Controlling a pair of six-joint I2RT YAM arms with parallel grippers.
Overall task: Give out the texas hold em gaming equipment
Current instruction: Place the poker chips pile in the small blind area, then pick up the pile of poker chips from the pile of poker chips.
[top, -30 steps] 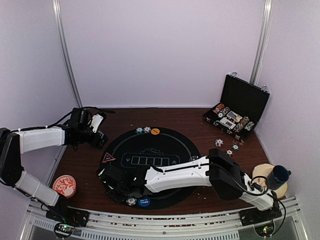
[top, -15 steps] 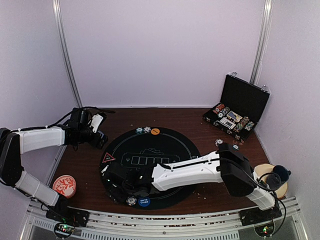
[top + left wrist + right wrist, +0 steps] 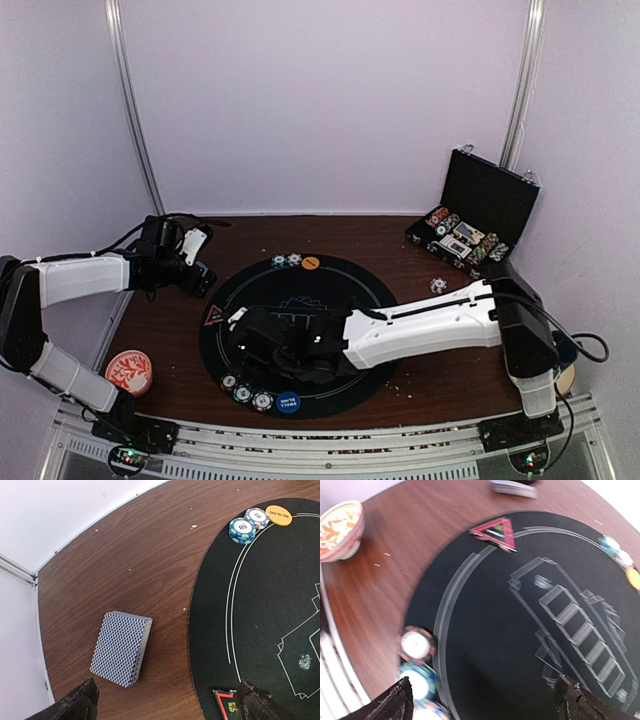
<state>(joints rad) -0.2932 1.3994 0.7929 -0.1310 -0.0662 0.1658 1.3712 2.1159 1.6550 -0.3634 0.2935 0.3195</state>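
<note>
My left jaws: spread wide, empty, above the card deck (image 3: 122,648) on the bench (image 3: 125,555).
My right jaws: spread wide, empty, over the mat (image 3: 495,630).
Chips (image 3: 416,645): three on the mat's near rim.
Triangle marker (image 3: 496,532): mat's left rim.

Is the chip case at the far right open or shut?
Open: the case has its lid standing upright, and rows of chips show inside.

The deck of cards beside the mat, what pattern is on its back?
The deck has a fine grey-blue diamond lattice; the left wrist view shows it best.
</note>
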